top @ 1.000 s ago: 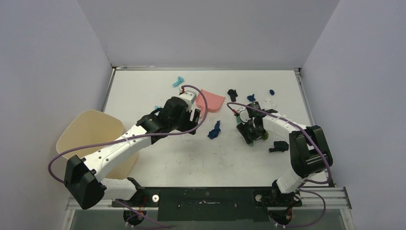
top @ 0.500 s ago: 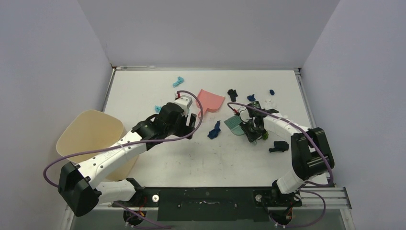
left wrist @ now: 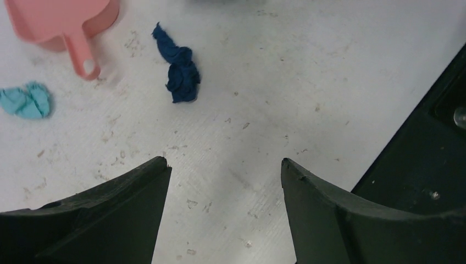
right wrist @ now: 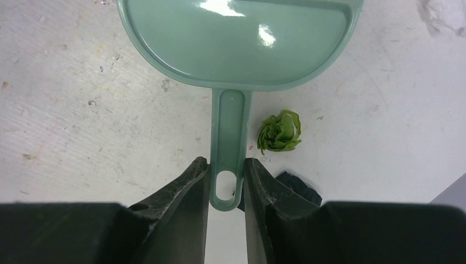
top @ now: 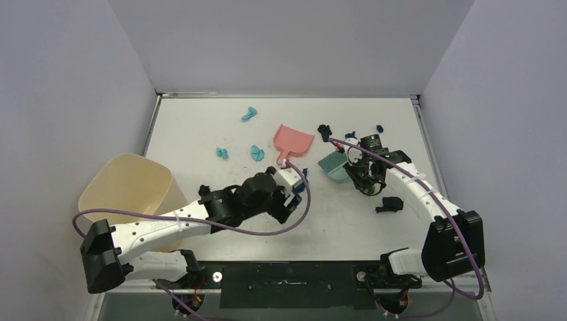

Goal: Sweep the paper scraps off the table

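The pink dustpan [left wrist: 52, 19] runs off the left wrist view's top edge. From above, the dark blue scrap [top: 299, 187] beside the dustpan's handle is half hidden by the left hand [top: 293, 200], and the handle of the teal brush [top: 332, 164], near the dustpan, by the right hand [top: 354, 174].

Bright even overhead light; soft shadows on table [top: 220, 120]; glare on brush [right wrist: 236, 55].

The brush [right wrist: 236, 44] is glossy plastic, the paper scraps [left wrist: 181, 77] crumpled, the table [left wrist: 308, 66] scuffed and matt.
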Controlling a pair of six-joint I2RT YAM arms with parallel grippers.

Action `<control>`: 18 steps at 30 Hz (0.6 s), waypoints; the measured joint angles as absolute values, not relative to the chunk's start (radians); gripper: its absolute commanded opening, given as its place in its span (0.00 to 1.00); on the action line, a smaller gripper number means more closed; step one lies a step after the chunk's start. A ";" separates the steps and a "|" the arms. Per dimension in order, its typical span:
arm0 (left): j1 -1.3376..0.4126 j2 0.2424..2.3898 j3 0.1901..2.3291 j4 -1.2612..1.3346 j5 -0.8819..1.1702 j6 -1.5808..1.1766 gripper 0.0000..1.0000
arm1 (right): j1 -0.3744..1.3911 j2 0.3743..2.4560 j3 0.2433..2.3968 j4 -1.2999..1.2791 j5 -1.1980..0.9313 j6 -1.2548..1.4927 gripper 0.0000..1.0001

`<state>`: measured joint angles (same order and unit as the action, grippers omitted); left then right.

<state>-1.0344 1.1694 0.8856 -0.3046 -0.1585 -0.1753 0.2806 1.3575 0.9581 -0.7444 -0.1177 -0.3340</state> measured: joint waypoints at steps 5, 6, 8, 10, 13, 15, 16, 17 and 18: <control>-1.218 1.190 0.889 -0.235 -0.262 0.075 0.71 | 0.242 1.317 0.966 -0.792 -0.205 -0.379 0.05; -1.251 1.197 0.888 -0.210 -0.278 0.141 0.73 | 0.235 1.312 0.970 -0.805 -0.233 -0.387 0.05; -1.289 1.200 0.871 -0.147 -0.287 0.253 0.76 | 0.232 1.308 0.982 -0.831 -0.285 -0.403 0.05; -1.306 1.193 0.830 -0.070 -0.284 0.354 0.76 | 0.233 1.307 0.997 -0.856 -0.360 -0.425 0.05; -1.312 1.172 0.748 0.016 -0.279 0.469 0.75 | 0.243 1.307 1.015 -0.891 -0.474 -0.455 0.05; -1.315 1.155 0.699 0.060 -0.280 0.526 0.71 | 0.259 1.307 1.024 -0.910 -0.538 -0.471 0.05; -1.317 1.145 0.677 0.083 -0.280 0.554 0.67 | 0.266 1.307 1.029 -0.922 -0.574 -0.481 0.05; -1.323 1.136 0.653 0.115 -0.283 0.583 0.65 | 0.272 1.307 1.033 -0.936 -0.611 -0.490 0.05; -1.332 1.128 0.630 0.150 -0.289 0.609 0.64 | 0.278 1.307 1.036 -0.948 -0.646 -0.498 0.05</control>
<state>-1.3319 1.1282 0.6300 0.1501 -0.2893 0.6090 0.2779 1.3071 1.0363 -0.9482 -0.6460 -0.4984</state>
